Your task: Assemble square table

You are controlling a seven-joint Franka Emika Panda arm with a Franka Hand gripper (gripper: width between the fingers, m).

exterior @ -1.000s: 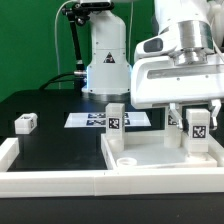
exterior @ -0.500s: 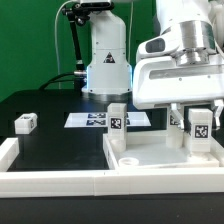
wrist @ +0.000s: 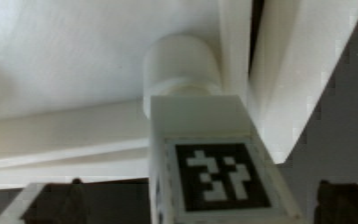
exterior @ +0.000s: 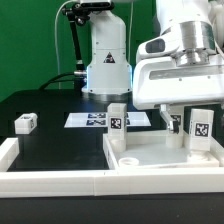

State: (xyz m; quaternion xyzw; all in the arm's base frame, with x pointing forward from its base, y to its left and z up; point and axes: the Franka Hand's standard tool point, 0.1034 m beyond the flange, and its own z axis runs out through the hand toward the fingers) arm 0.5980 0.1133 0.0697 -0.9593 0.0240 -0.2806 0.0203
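As gripper gapes, leg block stands upright btwn fingers (touching neither).

I'm watching the white, rimmed square tabletop lying flat. One tagged leg is standing upright on its corner toward the exterior view's left, two more legs are standing toward the right, and a loose leg block is lying well apart.

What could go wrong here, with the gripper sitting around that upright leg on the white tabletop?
1. The open gripper has a finger on either side of the leg; lifting off at a slant could knock it askew.
2. Whether that leg is fully seated in the tabletop cannot be seen; it might topple.
3. Heading for the loose leg, the bulky gripper could clip another standing leg.
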